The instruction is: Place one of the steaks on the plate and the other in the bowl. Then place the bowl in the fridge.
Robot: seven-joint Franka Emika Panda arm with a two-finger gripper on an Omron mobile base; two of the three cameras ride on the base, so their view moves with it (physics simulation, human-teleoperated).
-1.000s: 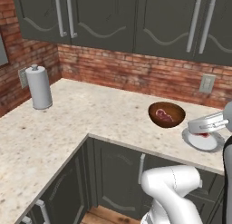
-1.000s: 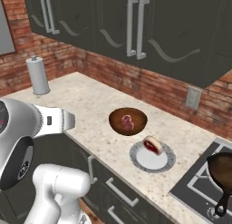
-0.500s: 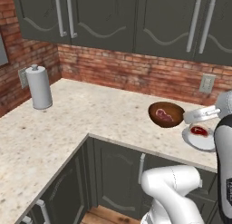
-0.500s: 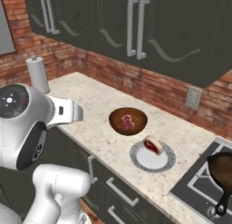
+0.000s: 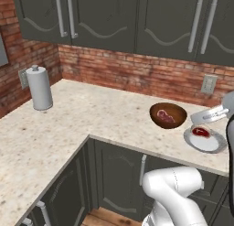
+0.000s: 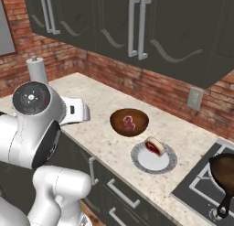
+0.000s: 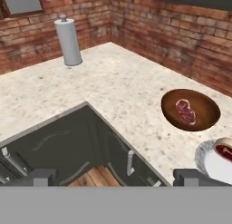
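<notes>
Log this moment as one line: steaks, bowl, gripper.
steak in bowl | steak on plate | bowl on counter, beside plate | gripper open, empty

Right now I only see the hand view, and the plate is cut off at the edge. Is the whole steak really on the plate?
Observer: Yes. In the right base view the steak lies fully on the plate, on the side nearest the bowl.
Operator: What's past the plate, where my picture stops?
Observer: A dark stove top, with a black frying pan sitting on it.
Operator: And what's up high?
Observer: Dark cabinets with long handles hang above the brick wall.
</notes>
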